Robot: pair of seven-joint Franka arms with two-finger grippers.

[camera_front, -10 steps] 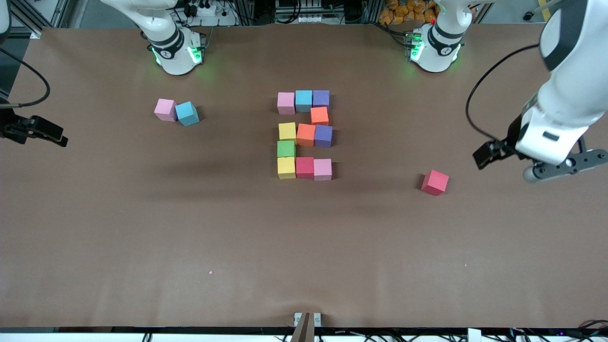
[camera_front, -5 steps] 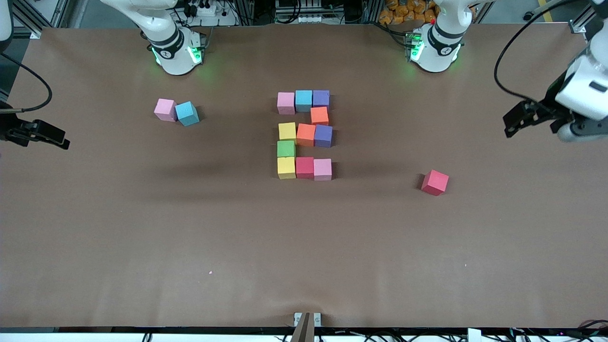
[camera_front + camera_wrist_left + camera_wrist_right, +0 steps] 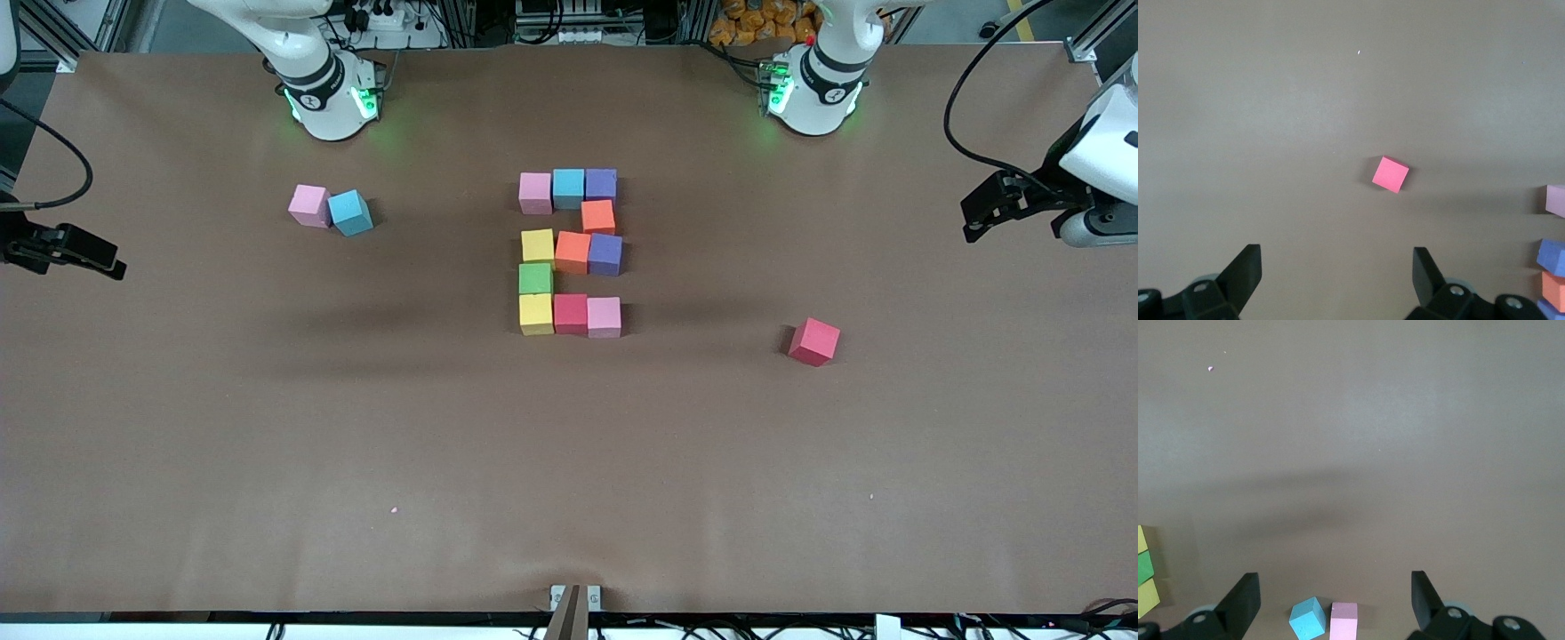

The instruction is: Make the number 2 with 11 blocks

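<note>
Left gripper high over the table's left-arm end, jaws wide, empty; loose red foam cube below, ahead. Right gripper likewise spread, empty, above pink foam cube and blue foam cube. Blocky multicoloured digit 2 mid-table, between both grippers.

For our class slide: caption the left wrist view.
Open left gripper above a lone red block on the brown table.

A: What do the arms look like?
B: Glossy white shells, black bands and green lights at both bases.
A: And the ends?
B: Black cables, black finger pads.
</note>
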